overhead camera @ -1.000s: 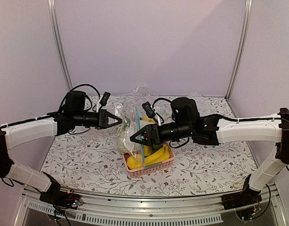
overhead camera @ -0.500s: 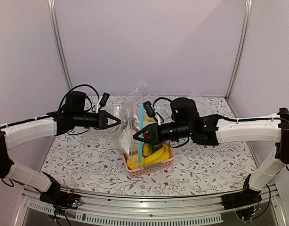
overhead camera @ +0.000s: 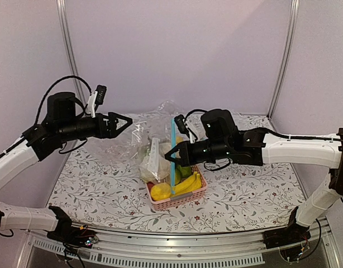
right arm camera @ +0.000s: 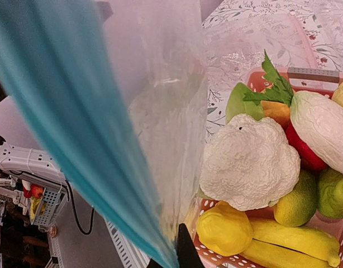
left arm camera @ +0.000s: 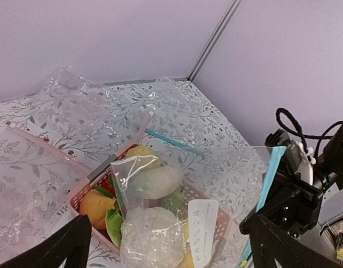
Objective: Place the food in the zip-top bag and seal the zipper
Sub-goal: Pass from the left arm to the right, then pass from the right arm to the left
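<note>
The zip-top bag (overhead camera: 151, 159) hangs upright over the pink basket, with its light-blue zipper (overhead camera: 173, 146) standing vertical. My right gripper (overhead camera: 175, 158) is shut on that zipper; in the right wrist view the strip (right arm camera: 76, 128) is a blurred blue band running down to the fingertips (right arm camera: 185, 251). Food shows through the bag's film: a white oblong piece (left arm camera: 153, 181) and something green (left arm camera: 180, 202). My left gripper (overhead camera: 119, 120) is open and raised to the left of the bag, apart from it. Its fingers (left arm camera: 68, 248) stand wide with nothing between them.
The pink basket (overhead camera: 185, 199) holds a yellow lemon-like fruit (right arm camera: 224, 229), bananas (right arm camera: 289, 240), a cauliflower (right arm camera: 249, 162), green fruits (right arm camera: 297, 204) and a white cabbage (right arm camera: 322, 131). More crumpled clear plastic (overhead camera: 166, 109) lies behind the basket. Walls close in at the back and sides.
My left gripper let go of the bag, opened, and rose up and to the left. My right gripper shut on the zipper.
</note>
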Available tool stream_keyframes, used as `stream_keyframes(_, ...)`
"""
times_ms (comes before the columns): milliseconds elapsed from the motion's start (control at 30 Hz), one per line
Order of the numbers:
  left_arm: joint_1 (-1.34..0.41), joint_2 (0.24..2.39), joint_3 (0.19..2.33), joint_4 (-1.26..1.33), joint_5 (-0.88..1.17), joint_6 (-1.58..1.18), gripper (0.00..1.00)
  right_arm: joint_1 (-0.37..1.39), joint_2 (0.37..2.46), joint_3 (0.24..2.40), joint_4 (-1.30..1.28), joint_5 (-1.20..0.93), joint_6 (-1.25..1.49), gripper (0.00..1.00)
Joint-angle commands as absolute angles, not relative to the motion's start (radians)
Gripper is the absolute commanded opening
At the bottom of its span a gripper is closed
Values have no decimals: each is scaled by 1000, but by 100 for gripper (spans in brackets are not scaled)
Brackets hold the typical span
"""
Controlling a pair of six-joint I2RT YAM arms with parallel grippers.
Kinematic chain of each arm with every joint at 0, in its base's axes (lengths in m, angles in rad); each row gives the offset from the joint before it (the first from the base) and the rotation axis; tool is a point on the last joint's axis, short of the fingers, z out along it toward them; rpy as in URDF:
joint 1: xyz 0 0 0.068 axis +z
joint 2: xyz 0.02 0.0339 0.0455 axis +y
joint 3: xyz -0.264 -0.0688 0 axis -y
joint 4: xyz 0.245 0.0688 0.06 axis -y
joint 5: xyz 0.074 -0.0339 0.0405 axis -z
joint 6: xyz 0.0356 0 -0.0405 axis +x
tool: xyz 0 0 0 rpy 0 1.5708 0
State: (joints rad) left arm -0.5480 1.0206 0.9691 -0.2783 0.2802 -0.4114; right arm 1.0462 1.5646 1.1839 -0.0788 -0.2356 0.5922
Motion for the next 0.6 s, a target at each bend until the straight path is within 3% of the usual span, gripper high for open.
stream_keyframes(0, -637, 1049, 974, -337, 312, -434, 99, 1052, 1530, 1224, -171, -171, 558, 0)
stream_keyframes(400, -832, 1120, 933, -179, 300, -556, 82, 1051, 1554, 1243, -176, -193, 560, 0)
stream_keyframes(567, -835, 1123, 965, -297, 95, -541, 80, 1052, 1552, 1240, -175, -195, 556, 0)
